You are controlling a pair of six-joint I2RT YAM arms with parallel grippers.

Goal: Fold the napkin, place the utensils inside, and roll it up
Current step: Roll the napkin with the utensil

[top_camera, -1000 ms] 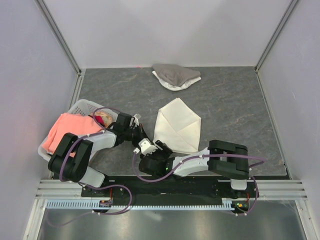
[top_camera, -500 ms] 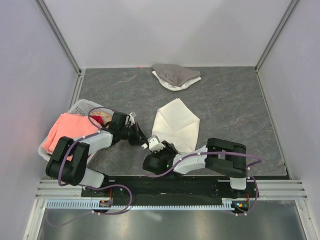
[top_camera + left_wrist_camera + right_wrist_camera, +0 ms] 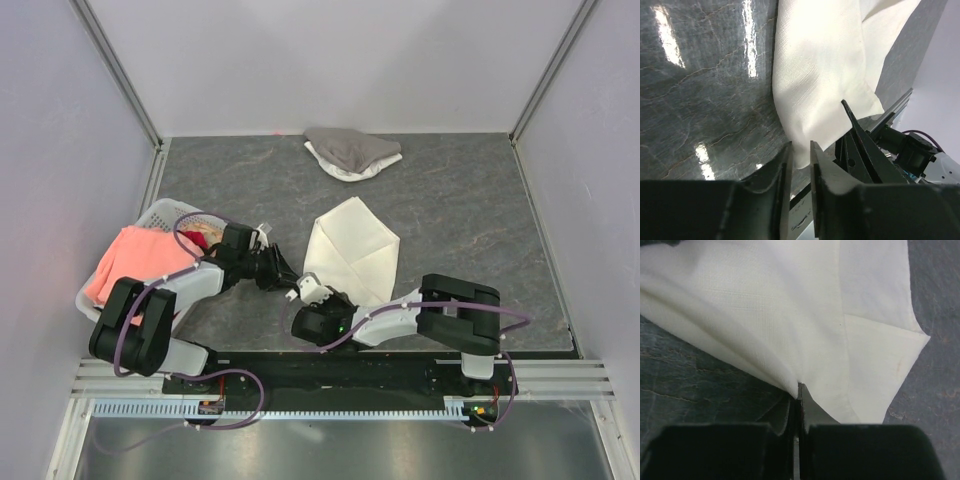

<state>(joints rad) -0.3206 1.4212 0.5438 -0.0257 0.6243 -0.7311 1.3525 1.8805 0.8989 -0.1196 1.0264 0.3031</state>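
Note:
The napkin (image 3: 352,250) is a cream-white cloth lying part-folded on the grey table, also seen in the left wrist view (image 3: 820,65) and the right wrist view (image 3: 790,300). My right gripper (image 3: 308,288) is on its near edge, right of the near-left corner. In the right wrist view the right gripper (image 3: 799,386) is shut on the napkin's edge, and the cloth puckers at the tips. My left gripper (image 3: 284,281) is just left of that corner. Its jaws (image 3: 800,146) stand a narrow gap apart, with the napkin's tip in line with the gap. The utensils are out of view.
A grey-and-white cloth heap (image 3: 350,152) lies at the back of the table. A white basket (image 3: 160,215) holding a salmon-pink cloth (image 3: 135,262) sits at the left edge, close to the left arm. Enclosure walls stand on three sides.
The right gripper has closed on the napkin's near edge, right of the near-left corner. The left gripper's jaws, shut before, have parted slightly. The right wrist shifted a little to the right, and the left one slightly left and back.

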